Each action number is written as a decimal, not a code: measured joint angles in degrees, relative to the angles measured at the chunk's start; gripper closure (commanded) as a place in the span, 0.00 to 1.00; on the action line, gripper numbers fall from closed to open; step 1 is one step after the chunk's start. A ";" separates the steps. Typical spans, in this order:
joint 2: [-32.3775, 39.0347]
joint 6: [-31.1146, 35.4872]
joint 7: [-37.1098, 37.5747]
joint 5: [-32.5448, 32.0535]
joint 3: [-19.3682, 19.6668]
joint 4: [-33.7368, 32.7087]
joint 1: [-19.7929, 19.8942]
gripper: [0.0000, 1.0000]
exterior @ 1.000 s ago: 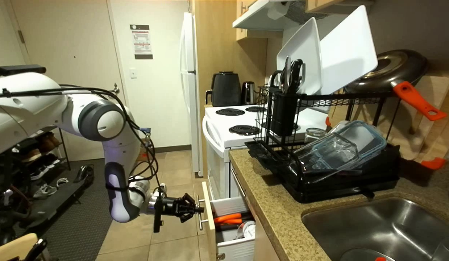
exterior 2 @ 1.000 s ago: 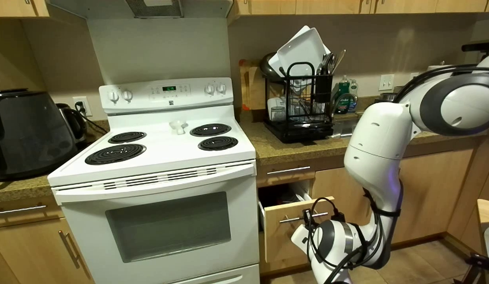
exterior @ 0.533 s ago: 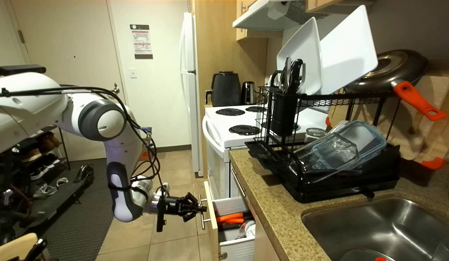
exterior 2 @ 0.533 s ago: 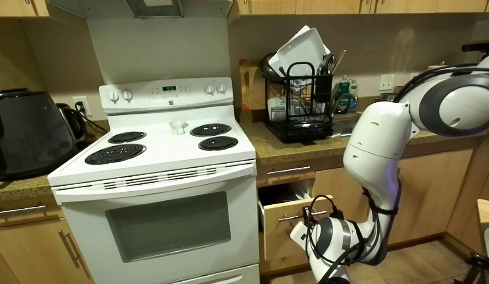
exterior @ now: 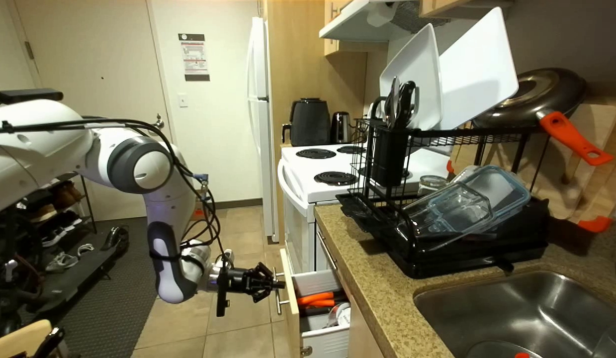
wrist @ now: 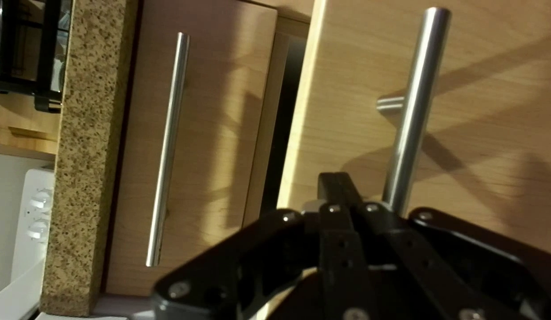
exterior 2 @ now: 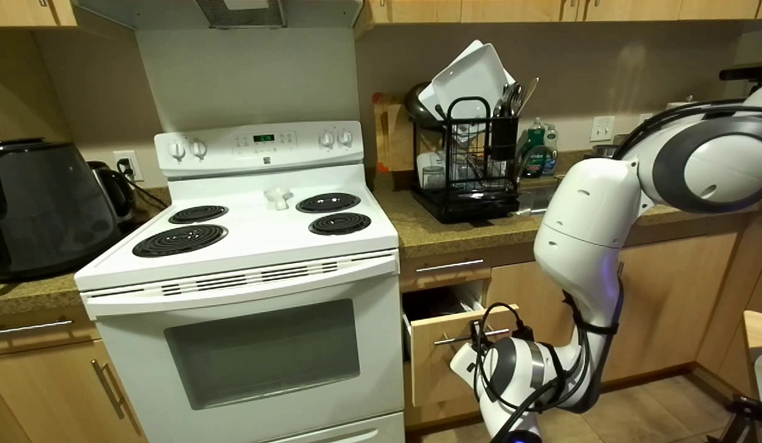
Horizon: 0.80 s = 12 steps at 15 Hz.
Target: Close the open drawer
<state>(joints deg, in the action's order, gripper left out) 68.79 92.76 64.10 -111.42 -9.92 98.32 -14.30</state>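
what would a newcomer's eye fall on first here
Probably the white robot arm, which comes in from the left of an exterior view, its black pincer at the front of the open drawer. Next, in the same view, come two white plates tilted up on the black dish rack, with a dark pan to their right. Inside the drawer, some orange things stand out.

Open drawer [exterior 2: 433, 364], standing partway out from beneath the counter [exterior 2: 411, 221], just beside the stove [exterior 2: 264, 240]. Flat, pale wood front [wrist: 355, 111], clear of the cabinet [exterior 2: 516, 286]; straight metal bar handle [wrist: 415, 113] mounted across it; white ribbed side walls [exterior: 324, 343] visible behind, in an exterior view.
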 measured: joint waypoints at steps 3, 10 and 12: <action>0.25 -0.42 0.00 0.47 0.20 -0.20 0.06 1.00; -2.36 0.08 1.52 0.24 -3.84 6.00 -1.32 1.00; -4.09 0.10 3.16 0.25 -6.60 10.23 -2.36 1.00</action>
<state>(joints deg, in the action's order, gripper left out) 64.70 92.86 67.26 -111.17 -16.52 108.55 -16.66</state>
